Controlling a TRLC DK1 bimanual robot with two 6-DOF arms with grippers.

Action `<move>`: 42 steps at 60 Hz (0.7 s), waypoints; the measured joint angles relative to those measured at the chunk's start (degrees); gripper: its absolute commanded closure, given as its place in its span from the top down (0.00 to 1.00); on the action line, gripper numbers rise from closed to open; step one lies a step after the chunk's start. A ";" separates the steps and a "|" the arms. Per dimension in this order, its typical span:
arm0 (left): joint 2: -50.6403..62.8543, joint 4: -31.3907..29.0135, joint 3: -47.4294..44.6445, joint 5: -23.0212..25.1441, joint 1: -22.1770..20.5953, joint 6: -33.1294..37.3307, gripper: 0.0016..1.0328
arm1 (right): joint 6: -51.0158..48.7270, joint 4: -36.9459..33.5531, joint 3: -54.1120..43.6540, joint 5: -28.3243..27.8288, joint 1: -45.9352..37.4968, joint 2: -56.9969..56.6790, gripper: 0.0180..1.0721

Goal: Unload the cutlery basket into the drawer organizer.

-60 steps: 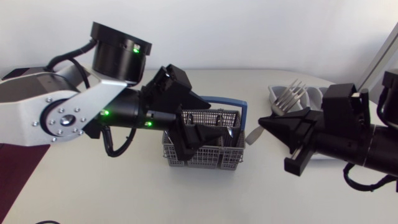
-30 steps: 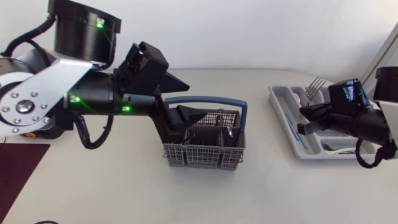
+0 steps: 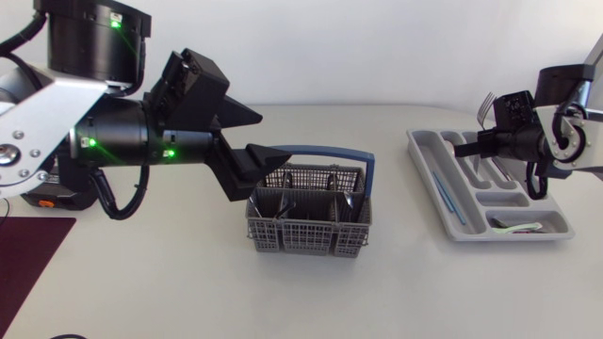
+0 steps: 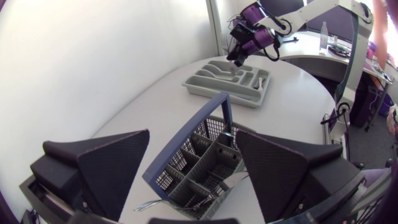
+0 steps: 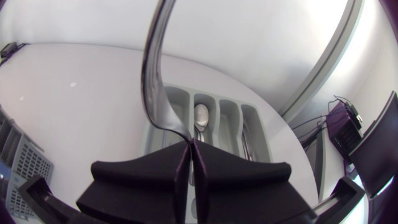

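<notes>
**Fork carried from the cutlery basket to the drawer organizer, not yet let go.**

Head view: my right gripper, beside the basket a second ago, now hangs over the organizer with the fork tines-up. My left gripper has lifted out of the basket. Left wrist view: its fingers are spread wide and hold nothing, and cutlery remains in the basket below. Right wrist view: the fingers pinch the fork's handle above the compartments, one of which holds a spoon. I judge lowering comes next.
</notes>
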 measured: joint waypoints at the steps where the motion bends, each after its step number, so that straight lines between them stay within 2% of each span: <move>1: 0.00 0.00 -0.07 0.00 0.04 0.02 0.94 | 0.00 0.00 0.87 0.70 -0.04 0.98 0.06; 22: -0.26 0.00 -1.79 -1.49 0.57 0.50 0.94 | 1.09 -1.64 14.97 9.05 -2.03 15.74 0.06; 42: -0.24 0.02 -2.01 -3.04 0.37 0.70 0.94 | 1.25 -2.75 22.67 11.17 -5.92 25.40 0.06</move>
